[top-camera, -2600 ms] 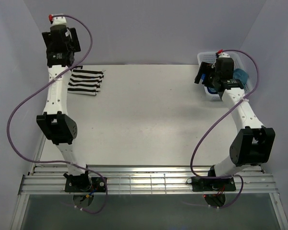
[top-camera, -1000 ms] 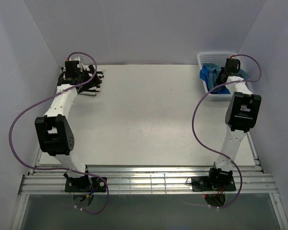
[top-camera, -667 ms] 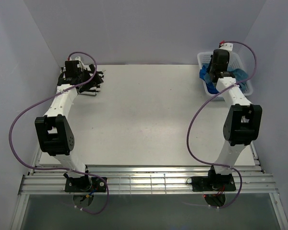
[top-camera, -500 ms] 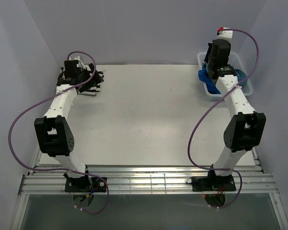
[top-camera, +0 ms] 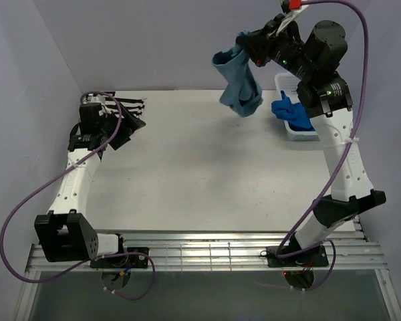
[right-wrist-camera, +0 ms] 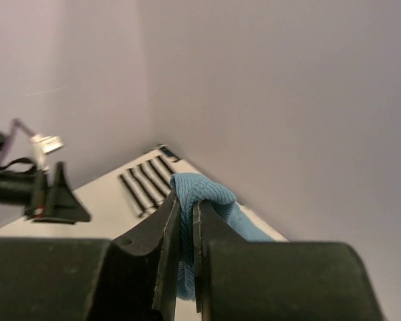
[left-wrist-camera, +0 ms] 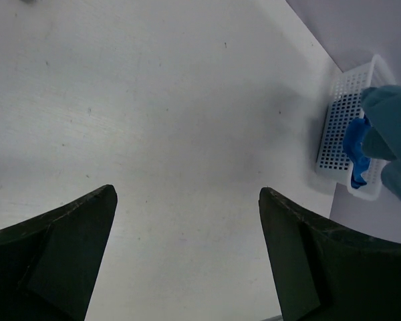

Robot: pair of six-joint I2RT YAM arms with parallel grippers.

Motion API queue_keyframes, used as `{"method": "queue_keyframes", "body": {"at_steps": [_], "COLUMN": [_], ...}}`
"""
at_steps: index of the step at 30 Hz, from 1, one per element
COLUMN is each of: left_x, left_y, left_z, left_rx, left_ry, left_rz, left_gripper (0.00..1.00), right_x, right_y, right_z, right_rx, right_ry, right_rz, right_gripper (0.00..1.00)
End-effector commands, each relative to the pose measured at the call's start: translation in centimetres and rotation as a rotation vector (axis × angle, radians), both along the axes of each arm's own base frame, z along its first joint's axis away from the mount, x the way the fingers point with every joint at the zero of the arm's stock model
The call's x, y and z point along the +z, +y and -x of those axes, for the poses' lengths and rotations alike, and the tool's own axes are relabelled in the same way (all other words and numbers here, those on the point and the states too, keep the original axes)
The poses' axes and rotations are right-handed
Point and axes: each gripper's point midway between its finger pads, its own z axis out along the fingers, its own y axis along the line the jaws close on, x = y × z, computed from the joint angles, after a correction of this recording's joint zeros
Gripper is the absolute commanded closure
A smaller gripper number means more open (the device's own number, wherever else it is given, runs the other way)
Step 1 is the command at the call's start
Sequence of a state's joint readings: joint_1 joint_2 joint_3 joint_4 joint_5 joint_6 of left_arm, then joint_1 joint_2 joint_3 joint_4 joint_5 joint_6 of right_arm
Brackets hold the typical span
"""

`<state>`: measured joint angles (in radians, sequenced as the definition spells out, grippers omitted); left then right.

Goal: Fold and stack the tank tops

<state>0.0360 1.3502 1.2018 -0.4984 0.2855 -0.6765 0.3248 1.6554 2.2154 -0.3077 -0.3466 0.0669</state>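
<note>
1. From above, I see my right gripper [top-camera: 244, 48] clamped on the teal tank top [top-camera: 239, 83], which dangles over the table [top-camera: 200, 167]. My left gripper [top-camera: 125, 126] is beside the striped tank top [top-camera: 131, 102].
2. Left wrist: jaws wide apart. The royal blue tank top [left-wrist-camera: 355, 150] lies in the lattice basket [left-wrist-camera: 337, 127].
3. Right wrist: fingers pinch teal cloth.

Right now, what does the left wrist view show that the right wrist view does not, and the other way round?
Only the left wrist view: the white basket with the royal blue top in it. Only the right wrist view: the striped top lying flat, and the right gripper shut on cloth. Both: the teal top, held up in the air, and the table.
</note>
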Motion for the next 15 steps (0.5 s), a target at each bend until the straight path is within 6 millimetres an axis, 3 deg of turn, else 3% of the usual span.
{"method": "queue_keyframes", "body": {"at_steps": [1,4,5,6,7,8,11,12,14,15], "left_x": [0.9,0.4,0.1,-0.4,-1.0,-1.0,-3.0,-3.7,-5.4,-6.0], "left_y": [-1.1,0.0,0.3,0.6,1.2,1.3,1.4,1.3,0.9,0.6], "left_z": [3.3,5.3,5.8,6.6,7.1,7.6,9.3,9.8,10.8,11.2], "left_rx": [-0.015,0.022,0.033,0.044,0.069,0.076,0.078,0.069,0.05,0.036], "left_ry": [0.02,0.06,0.072,0.102,0.12,0.126,0.197,0.224,0.276,0.292], "left_rz": [0.06,0.004,-0.016,-0.03,-0.051,-0.061,-0.07,-0.07,-0.05,-0.04], "left_gripper": [0.02,0.02,0.02,0.02,0.02,0.02,0.02,0.02,0.02,0.02], "right_x": [1.6,0.3,-2.9,-4.7,-5.4,-11.6,-19.3,-25.8,-30.7,-33.0], "right_y": [4.3,4.8,4.8,4.4,3.5,2.7,-1.5,-3.8,-7.4,-8.7], "right_z": [6.5,8.5,7.4,7.0,7.8,5.9,5.0,4.6,4.3,4.5], "right_rx": [0.314,0.394,0.365,0.332,0.291,0.195,0.004,-0.072,-0.209,-0.261], "right_ry": [-0.063,-0.011,0.071,0.109,0.116,0.252,0.41,0.548,0.661,0.72], "right_rz": [-0.006,-0.017,-0.008,0.0,0.0,0.024,0.024,0.04,0.034,0.045], "right_gripper": [0.92,0.92,0.92,0.92,0.92,0.92,0.92,0.91,0.82,0.68]}}
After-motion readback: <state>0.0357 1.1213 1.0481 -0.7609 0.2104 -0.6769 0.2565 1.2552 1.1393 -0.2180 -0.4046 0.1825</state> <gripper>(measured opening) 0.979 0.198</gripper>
